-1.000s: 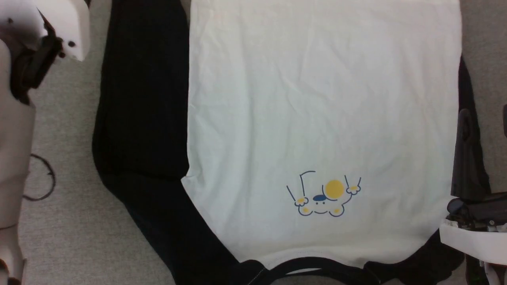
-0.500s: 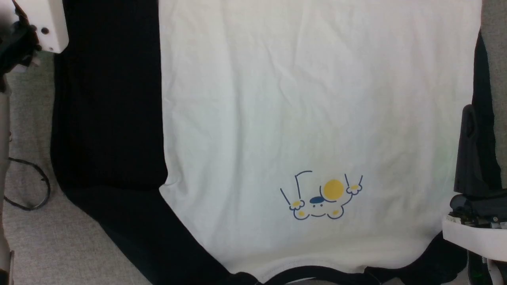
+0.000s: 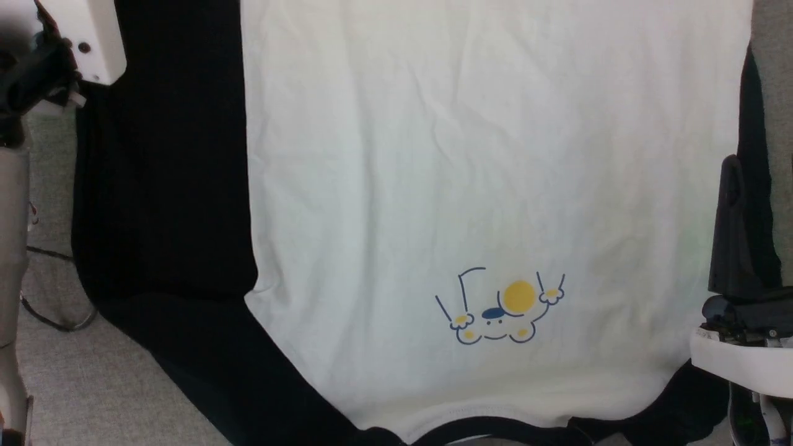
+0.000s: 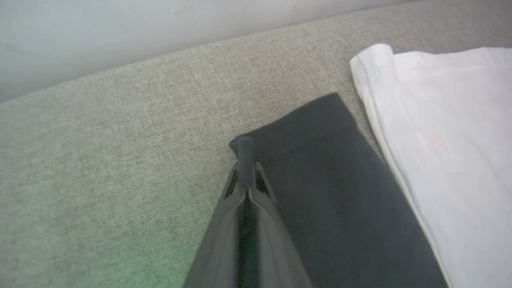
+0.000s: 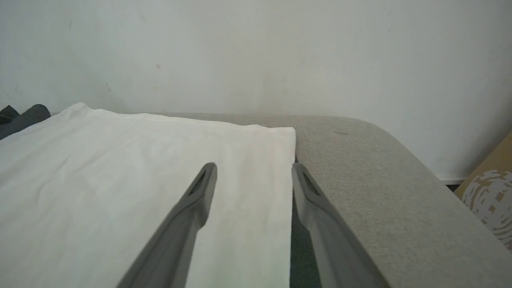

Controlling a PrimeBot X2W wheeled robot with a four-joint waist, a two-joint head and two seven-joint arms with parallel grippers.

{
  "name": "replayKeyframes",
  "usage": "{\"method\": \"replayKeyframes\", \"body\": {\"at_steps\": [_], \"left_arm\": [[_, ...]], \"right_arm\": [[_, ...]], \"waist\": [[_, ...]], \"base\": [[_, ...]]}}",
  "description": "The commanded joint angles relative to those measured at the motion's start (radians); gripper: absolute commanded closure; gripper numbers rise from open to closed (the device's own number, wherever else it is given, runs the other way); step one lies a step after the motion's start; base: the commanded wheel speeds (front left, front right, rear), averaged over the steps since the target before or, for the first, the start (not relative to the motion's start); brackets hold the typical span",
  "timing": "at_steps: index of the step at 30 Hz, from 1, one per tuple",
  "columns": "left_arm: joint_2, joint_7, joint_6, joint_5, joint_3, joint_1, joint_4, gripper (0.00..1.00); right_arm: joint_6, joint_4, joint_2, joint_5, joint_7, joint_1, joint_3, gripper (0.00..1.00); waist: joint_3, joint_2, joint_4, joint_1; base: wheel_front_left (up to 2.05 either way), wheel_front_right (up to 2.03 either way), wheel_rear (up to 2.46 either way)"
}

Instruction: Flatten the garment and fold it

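The left gripper [image 4: 243, 156] had its two long dark fingers pressed together with no gap, low in the middle of the left wrist view. Their tips met at the corner of the cuff of the black sleeve [image 4: 320, 180], and a small nub of that dark cloth appeared to be pinched between them. The right gripper [image 5: 254, 172] stood wide open and held nothing. In the right wrist view its left finger lay over white cloth, and its right finger lay along the cloth's right edge.

Both grippers were at the white-bodied, black-sleeved cotton T-shirt [image 3: 471, 155], which lay spread flat on a grey woven fabric surface [image 4: 120, 160]. In the head view its white body took up the middle and right of the frame. The black sleeve ran down the left side, folded alongside the body. The black collar [image 3: 495, 427] sat at the bottom edge, and a small yellow-and-blue line-drawn chest print [image 3: 500, 306] was just above it, right of centre.

A thin dark cable [image 3: 56, 310] looped on the grey surface at the left edge of the head view. A pale wall [image 5: 256, 60] rose behind the surface in the right wrist view, and a brown cardboard box with a white pattern [image 5: 490, 196] showed at that view's lower right.
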Motion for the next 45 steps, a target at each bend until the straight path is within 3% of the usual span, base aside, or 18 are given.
{"method": "replayKeyframes", "body": {"at_steps": [1,12,22,32,38,45], "left_arm": [[0.002,-0.022,-0.007,0.015,-0.012,0.034,0.009,1.0],[0.016,-0.267,0.008,0.056,0.034,0.102,0.048,1.0],[0.03,-0.42,0.044,0.005,0.125,0.344,0.013,1.0],[0.079,-0.45,0.072,-0.048,0.218,0.56,-0.109,1.0],[0.118,-0.421,0.129,-0.053,0.276,0.682,-0.245,1.0],[0.119,-0.382,0.192,-0.046,0.298,0.804,-0.413,1.0]], "right_arm": [[-0.001,0.003,0.002,0.001,-0.001,-0.014,0.001,0.0],[-0.001,0.031,0.002,0.005,-0.005,0.011,-0.019,0.0],[-0.001,0.06,0.002,0.019,0.018,0.105,-0.038,0.0],[-0.001,0.059,0.002,0.034,0.05,0.198,-0.036,0.0],[-0.001,0.051,0.002,0.041,0.064,0.241,-0.037,0.0],[-0.001,0.044,0.002,0.051,0.07,0.279,-0.048,0.0]], "waist": [[-0.013,0.0,-0.003,0.0],[-0.197,0.0,0.022,0.0],[-0.471,0.0,0.071,0.0],[-0.652,0.0,0.114,0.0],[-0.721,0.0,0.129,0.0],[-0.76,0.0,0.145,0.0]], "base": [[0.0,0.0,0.0],[0.0,0.0,0.0],[0.0,0.0,0.0],[0.0,0.0,0.0],[0.0,0.0,0.0],[0.0,0.0,0.0]]}}
